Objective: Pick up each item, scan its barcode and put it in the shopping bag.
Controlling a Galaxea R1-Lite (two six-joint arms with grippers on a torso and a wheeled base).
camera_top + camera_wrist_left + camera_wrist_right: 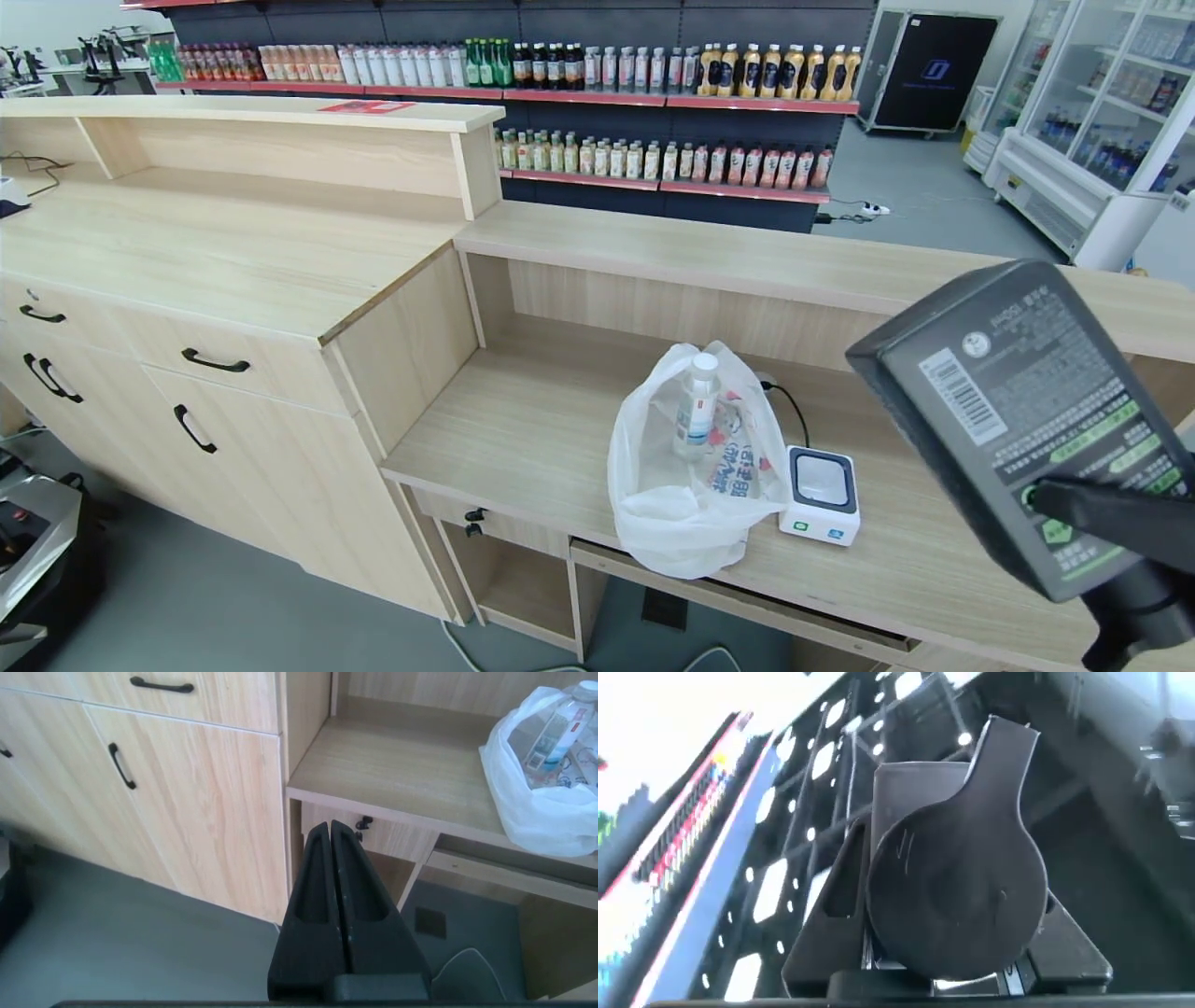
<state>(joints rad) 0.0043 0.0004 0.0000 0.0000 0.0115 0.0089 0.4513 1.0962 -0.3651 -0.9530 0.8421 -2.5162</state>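
A dark grey flat package (1027, 420) with a barcode label hangs high at the right, close to the head camera, above the counter's right end. My right gripper (1055, 499) is shut on its lower edge; in the right wrist view the same dark package (957, 887) sits between the fingers (831, 905), tilted up toward the ceiling. On the lower counter stands a white shopping bag (672, 504) with a clear bottle (698, 401) inside, and a small white scanner (821, 495) beside it. My left gripper (332, 835) is shut and empty, held out about level above the lower counter's height in front of the cabinet, left of the bag (547, 803).
The lower wooden counter (523, 429) has bare room left of the bag. A taller cabinet (215, 280) with drawers and black handles stands on the left. Shelves of bottled drinks (653, 75) line the back, and glass fridges (1102, 112) stand at the far right.
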